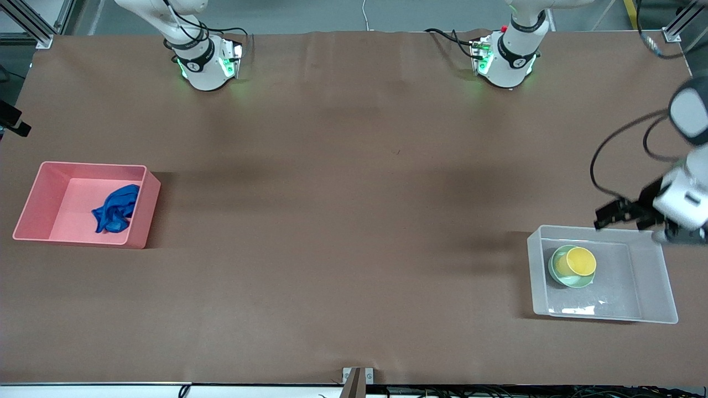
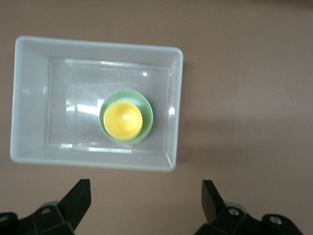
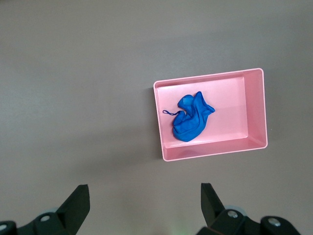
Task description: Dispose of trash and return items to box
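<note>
Cloth [image 1: 115,209], blue and wadded, is seen inside the pink tub [image 1: 33,200] at the left edge of the front frame, toward the right arm's end of the table; one loose thread end trails from it in the right wrist view. The trash is judged disposed of.

Cup [image 1: 580,261], yellow, is nested in the mint bowl [image 1: 560,275], and both sit in the clear box [image 1: 658,276] at lower right of the front frame, in the end of the box toward the table's middle. Nesting saves floor space in the box; both items are judged returned.

Left gripper [image 1: 628,214] is held in the air over the box's upper rim at the right edge of the front frame, jaws spread wide and nothing between them. In the left wrist view the fingertips [image 2: 78,193] frame bare table just outside the box wall, the box lying fully in sight.

Right gripper [image 3: 144,198] is barely shown at the left edge of the front frame; in its own wrist view it hangs high with jaws spread and empty, the pink tub well off at centre right. That arm is taken to be waiting.

Task is judged essentially complete; only withdrawal of the left arm seems left.
</note>
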Action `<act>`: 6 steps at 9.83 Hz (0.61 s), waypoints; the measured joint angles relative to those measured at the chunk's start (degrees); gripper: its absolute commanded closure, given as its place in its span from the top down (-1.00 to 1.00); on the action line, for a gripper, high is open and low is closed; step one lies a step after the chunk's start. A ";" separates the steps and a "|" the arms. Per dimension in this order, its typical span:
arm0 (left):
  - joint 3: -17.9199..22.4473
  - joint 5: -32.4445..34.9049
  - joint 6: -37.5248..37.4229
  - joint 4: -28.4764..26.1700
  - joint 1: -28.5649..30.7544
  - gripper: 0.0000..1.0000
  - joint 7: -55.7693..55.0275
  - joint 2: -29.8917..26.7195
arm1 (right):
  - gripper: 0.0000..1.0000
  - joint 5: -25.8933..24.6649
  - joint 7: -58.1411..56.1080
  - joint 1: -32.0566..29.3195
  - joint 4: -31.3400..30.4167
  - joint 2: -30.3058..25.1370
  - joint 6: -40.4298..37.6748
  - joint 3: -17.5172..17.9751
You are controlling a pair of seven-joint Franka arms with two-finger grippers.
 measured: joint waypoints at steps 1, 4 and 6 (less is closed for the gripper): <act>-0.74 0.88 -0.18 -4.69 -0.01 1.00 -1.72 -5.22 | 1.00 0.00 0.00 -0.01 -0.01 0.00 0.00 -0.01; -2.65 1.16 -7.77 -2.95 -0.02 1.00 -2.73 -10.18 | 1.00 0.00 0.00 -0.02 -0.01 0.00 0.02 -0.07; -2.99 1.39 -17.03 7.62 -0.08 1.00 -2.81 -7.78 | 1.00 0.00 0.00 -0.02 -0.01 0.00 0.02 -0.07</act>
